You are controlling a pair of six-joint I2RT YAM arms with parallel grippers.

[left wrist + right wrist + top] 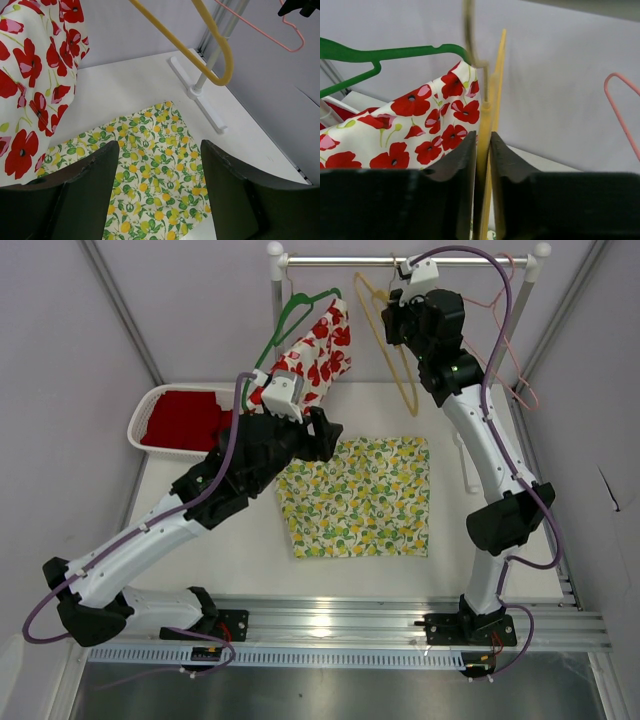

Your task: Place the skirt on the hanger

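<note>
A lemon-print skirt [360, 497] lies flat on the white table; it also shows in the left wrist view [150, 165]. A yellow hanger [392, 350] hangs from the rail [340, 259]. My right gripper [397, 312] is shut on the yellow hanger [485, 125] near its top. My left gripper [330, 440] is open and empty, hovering above the skirt's upper left corner, its jaws wide apart [160, 190]. The hanger's lower curve shows in the left wrist view [220, 60].
A poppy-print garment [318, 352] hangs on a green hanger [290, 315] at the rail's left. A pink hanger [510, 340] hangs at the right. A white basket [150, 410] with red cloth sits at the far left. The rail's foot [200, 97] stands beside the skirt.
</note>
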